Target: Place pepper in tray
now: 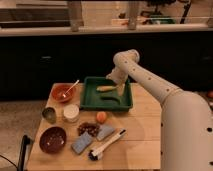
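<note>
The dark green tray (pixel 90 102) stands at the back middle of the wooden table. The small yellow-orange pepper (pixel 105 88) lies inside it, near the far rim. My gripper (pixel 120 90) hangs above the tray near the pepper's right end, well clear of it. The white arm reaches in from the right, bent over the tray's far right corner.
An orange bowl with a spoon (pixel 63 93) stands left of the tray. In front are a white cup (pixel 71 112), a metal cup (pixel 49 115), a maroon bowl (pixel 53 139), a round orange fruit (pixel 101 116), a dark snack pile (pixel 88 128), two grey-blue sponges (pixel 82 143) and a brush (pixel 106 146).
</note>
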`<state>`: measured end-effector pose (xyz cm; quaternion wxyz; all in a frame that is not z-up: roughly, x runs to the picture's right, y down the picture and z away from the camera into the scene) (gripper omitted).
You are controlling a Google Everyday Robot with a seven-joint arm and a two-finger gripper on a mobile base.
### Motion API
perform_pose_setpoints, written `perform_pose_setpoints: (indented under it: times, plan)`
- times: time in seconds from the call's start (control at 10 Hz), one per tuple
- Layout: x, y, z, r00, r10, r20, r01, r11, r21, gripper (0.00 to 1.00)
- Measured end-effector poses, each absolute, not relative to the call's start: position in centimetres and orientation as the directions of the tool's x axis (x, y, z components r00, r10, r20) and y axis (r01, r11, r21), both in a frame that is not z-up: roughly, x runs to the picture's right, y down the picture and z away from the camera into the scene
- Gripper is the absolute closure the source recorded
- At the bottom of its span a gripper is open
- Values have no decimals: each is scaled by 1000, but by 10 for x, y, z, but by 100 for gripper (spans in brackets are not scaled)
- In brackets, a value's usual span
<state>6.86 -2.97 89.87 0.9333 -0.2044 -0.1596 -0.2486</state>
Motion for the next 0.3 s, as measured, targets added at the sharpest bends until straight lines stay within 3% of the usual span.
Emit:
perform_pose_setpoints:
  times: [0.3]
  plan:
    - [77, -32, 897, 828, -397, 397, 527, 792, -308, 20]
